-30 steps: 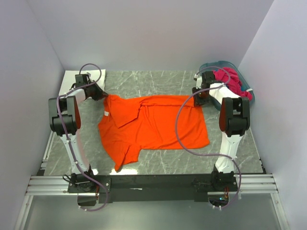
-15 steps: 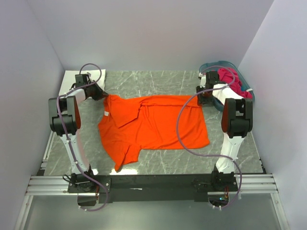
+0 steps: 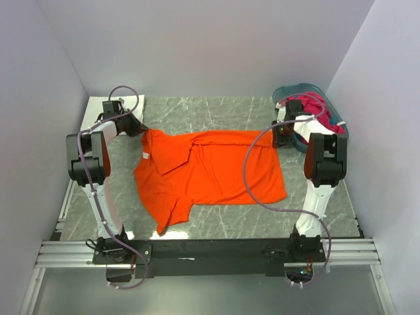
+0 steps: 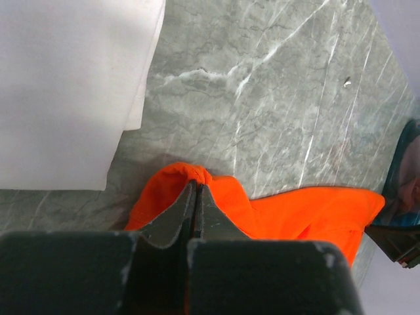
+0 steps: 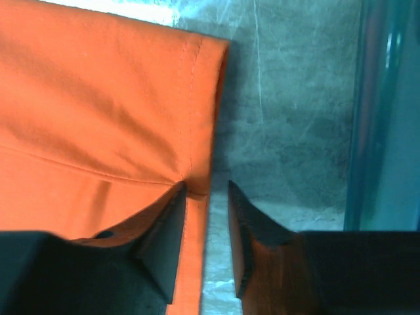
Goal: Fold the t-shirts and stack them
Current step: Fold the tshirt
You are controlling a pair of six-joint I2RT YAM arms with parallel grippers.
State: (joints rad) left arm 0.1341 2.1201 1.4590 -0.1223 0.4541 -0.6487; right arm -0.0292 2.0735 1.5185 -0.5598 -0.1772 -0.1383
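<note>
An orange t-shirt [image 3: 210,172] lies spread on the marble table, collar to the left. My left gripper [image 3: 139,130] is at its back left corner. In the left wrist view the left gripper [image 4: 195,187] is shut on a bunched fold of the orange t-shirt [image 4: 295,210]. My right gripper [image 3: 279,136] sits at the shirt's back right corner. In the right wrist view the right gripper [image 5: 207,190] is open and straddles the hem of the orange t-shirt [image 5: 98,118], one finger [image 5: 164,236] over cloth, the other over bare table. A magenta t-shirt [image 3: 318,108] fills the basket.
A teal plastic basket [image 3: 296,89] stands at the back right, and its wall [image 5: 384,111] rises just right of my right gripper. Something white and flat [image 3: 97,106] lies in the back left corner, close to the left gripper, seen as a white sheet [image 4: 65,85]. White walls enclose the table.
My right gripper has shifted a little right and back toward the basket, along the shirt's corner. The left gripper and the orange shirt have stayed put.
</note>
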